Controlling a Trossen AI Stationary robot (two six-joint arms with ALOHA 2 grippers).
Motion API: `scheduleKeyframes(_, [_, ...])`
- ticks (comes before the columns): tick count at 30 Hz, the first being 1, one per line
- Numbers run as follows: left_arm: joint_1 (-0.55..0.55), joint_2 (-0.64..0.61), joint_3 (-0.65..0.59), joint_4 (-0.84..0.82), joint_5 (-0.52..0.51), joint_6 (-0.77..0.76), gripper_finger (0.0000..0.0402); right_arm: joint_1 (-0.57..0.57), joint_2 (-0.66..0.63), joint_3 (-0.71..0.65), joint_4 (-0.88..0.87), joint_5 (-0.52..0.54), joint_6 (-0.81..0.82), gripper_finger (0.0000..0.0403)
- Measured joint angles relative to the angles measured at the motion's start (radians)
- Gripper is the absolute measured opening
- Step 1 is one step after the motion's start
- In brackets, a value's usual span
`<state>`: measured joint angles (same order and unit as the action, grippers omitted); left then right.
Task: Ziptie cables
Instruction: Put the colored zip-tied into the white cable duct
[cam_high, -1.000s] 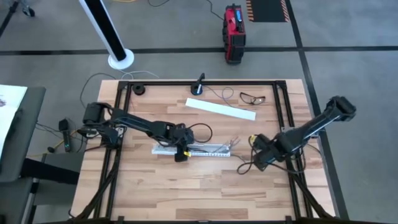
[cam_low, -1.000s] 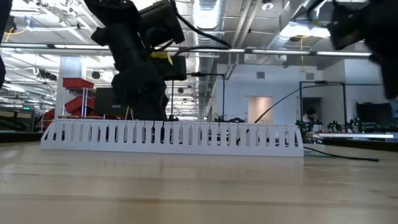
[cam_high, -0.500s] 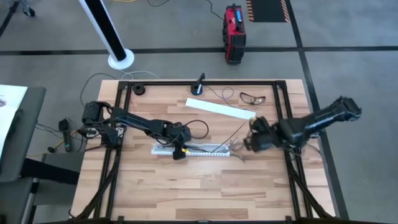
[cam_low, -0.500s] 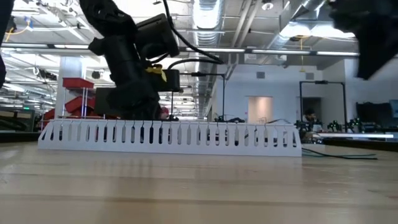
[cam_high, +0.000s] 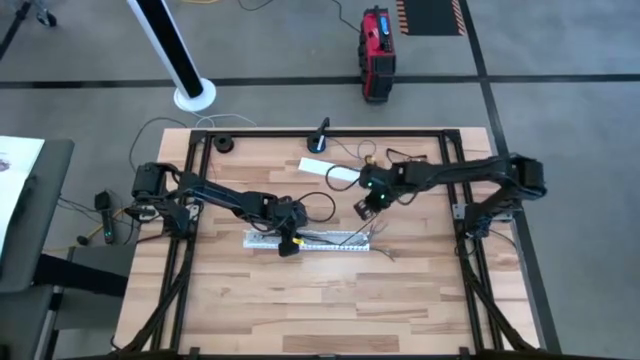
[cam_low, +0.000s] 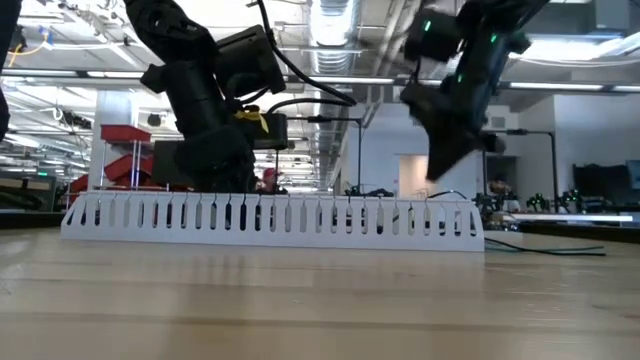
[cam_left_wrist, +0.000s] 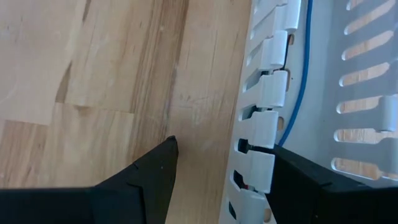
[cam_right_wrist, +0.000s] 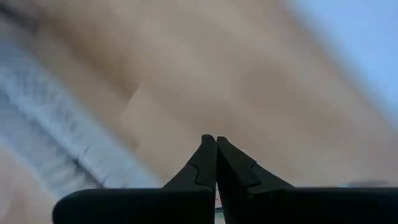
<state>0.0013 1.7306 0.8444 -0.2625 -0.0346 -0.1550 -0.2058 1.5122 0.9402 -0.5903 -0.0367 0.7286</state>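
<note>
**Slotted duct mid-surface, left arm straddling its wall**

Landmark: the long white plastic slotted duct (cam_high: 312, 240), lying lengthwise across the pale wood-plank surface (cam_high: 330, 310). Its side walls are showing as rows of narrow upright fingers with slits between.

The left gripper (cam_left_wrist: 217, 168) is sitting at the duct's left portion, jaws spread, one dark tapered finger outside on the bare wood, the other inside past the toothed wall. A thin blue wire (cam_left_wrist: 297, 93) is running along the channel there.

The cables (cam_high: 378, 234) are lying as a thin, straggly grey bunch at the duct's right end, strands fanning out past it onto the wood.

The right gripper (cam_high: 366, 199) is hanging above the surface, just behind the duct's right end, jaws pressed together tip to tip, gripping nothing visible. In the low view it is pointing downward over the duct's right part (cam_low: 440, 160).

A flat white strip (cam_high: 322, 168) is lying well behind the duct.
</note>
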Motion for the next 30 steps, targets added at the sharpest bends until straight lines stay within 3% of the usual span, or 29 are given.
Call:
scheduleKeyframes(4, [0.000,0.001,0.000,0.000,0.000,-0.004,0.0207,0.045,0.041,0.024,-0.002,-0.099,-0.027,0.0000])
scheduleKeyframes(11, [0.000,0.002,-0.001,0.002,-0.001,-0.006,0.0207,0.169,0.039,0.084,-0.108,-0.088,-0.023,0.0000])
scheduleKeyframes(14, [0.000,0.002,-0.001,0.009,-0.001,-0.007,0.0207,0.210,0.058,0.084,-0.137,-0.021,-0.021,0.0000])
scheduleKeyframes(18, [0.000,0.002,-0.002,0.012,-0.003,-0.007,0.0207,0.207,0.063,0.094,-0.112,0.041,-0.005,0.0000])
scheduleKeyframes(30, [0.000,0.002,-0.002,0.016,-0.003,0.002,0.0207,0.157,0.119,0.148,-0.215,0.026,-0.091,0.0000])
